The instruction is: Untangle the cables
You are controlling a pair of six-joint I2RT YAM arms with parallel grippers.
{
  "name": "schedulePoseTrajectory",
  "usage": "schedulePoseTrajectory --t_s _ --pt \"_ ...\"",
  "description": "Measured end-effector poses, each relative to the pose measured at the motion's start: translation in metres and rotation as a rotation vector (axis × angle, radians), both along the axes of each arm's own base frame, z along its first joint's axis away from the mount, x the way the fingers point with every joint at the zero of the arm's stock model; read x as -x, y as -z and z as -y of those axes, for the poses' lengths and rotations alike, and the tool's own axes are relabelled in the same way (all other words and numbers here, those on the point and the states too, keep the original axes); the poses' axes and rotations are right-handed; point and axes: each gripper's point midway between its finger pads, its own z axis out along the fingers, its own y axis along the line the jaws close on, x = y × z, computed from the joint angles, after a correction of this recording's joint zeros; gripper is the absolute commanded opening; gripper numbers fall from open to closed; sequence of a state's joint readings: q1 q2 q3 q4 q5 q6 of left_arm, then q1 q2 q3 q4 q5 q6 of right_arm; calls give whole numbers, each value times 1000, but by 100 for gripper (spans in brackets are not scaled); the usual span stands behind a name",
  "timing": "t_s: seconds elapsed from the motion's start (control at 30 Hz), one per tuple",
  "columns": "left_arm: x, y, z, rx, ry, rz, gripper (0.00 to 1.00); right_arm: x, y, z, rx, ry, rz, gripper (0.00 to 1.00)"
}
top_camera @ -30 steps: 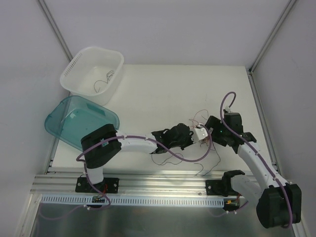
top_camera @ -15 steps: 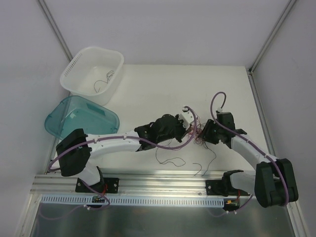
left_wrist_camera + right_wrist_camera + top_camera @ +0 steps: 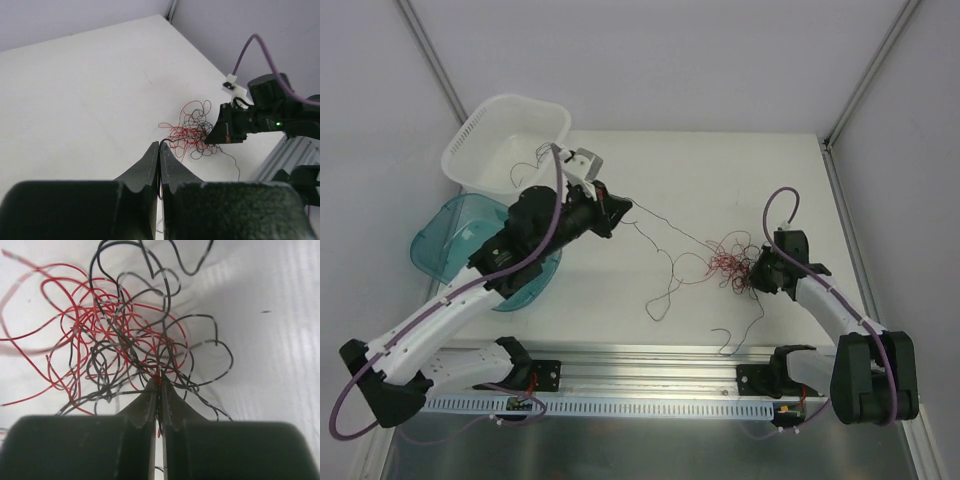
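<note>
The cables are a tangle of thin red and dark wires (image 3: 725,268) on the white table, right of centre, also seen in the left wrist view (image 3: 192,132) and close up in the right wrist view (image 3: 125,345). My right gripper (image 3: 757,272) is shut on the tangle's right edge, wires pinched between its fingertips (image 3: 159,386). My left gripper (image 3: 620,208) is raised at the left near the basket, shut on a single dark wire (image 3: 161,145). That wire (image 3: 665,232) stretches from it down to the tangle. More loose dark strands (image 3: 662,300) trail toward the front.
A white perforated basket (image 3: 480,130) with a few wire bits stands at the back left. A teal translucent bin (image 3: 445,240) lies below it, partly under the left arm. The metal rail (image 3: 650,365) runs along the near table edge.
My left gripper has swung from beside the tangle far to the back left, drawing a dark wire out. The right gripper has closed onto the tangle, which now lies spread wider.
</note>
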State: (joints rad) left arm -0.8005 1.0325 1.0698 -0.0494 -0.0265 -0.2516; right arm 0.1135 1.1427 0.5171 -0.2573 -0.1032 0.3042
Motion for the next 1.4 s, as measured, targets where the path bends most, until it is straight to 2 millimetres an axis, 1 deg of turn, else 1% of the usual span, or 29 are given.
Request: schedulePoseTrajectory --t_s 0.03,0.17,0.27,0.33,0.43,0.63,0.7,0.77,0.87,1.0,1.1,1.17,1.23,1.3,1.37,1.4 --pt "4 -15 -10 22 -8 11 0 1 0 4 5 14 -6 1" --pt "25 -63 -36 95 -6 54 0 1 -1 21 19 79 -32 1" --pt "39 -82 -55 110 -19 69 0 0 -6 31 24 112 -38 1" --pt "44 -91 -67 111 -48 73 0 -2 -8 37 24 138 -41 1" --pt "50 -111 -88 113 -106 90 0 -2 -9 45 24 166 -43 1" --pt "61 -178 -128 157 -225 201 0 -1 -7 57 22 212 -57 1" --pt "62 -192 -140 161 -274 230 0 -1 -6 61 16 227 -65 1" --pt "59 -201 -153 145 -330 250 0 -1 -5 63 4 241 -70 1" --pt "52 -204 -167 93 -414 258 0 -2 -7 65 -18 255 -73 1" --pt "41 -204 -179 28 -497 260 0 -6 -11 69 -49 278 -66 1" --pt "34 -198 -186 -25 -551 254 0 -9 -13 72 -76 300 -65 4" --pt "31 -191 -185 -42 -556 249 0 -10 -15 74 -79 306 -63 5" --pt "27 -174 -177 -61 -533 234 0 -10 -17 75 -70 299 -62 9" --pt "24 -150 -163 -89 -477 202 0 -8 -20 74 -55 282 -60 15" --pt "18 -114 -139 -114 -395 141 0 -8 -27 71 -35 248 -46 19" --pt "14 -91 -123 -132 -347 96 0 -7 -31 67 -28 223 -37 26"
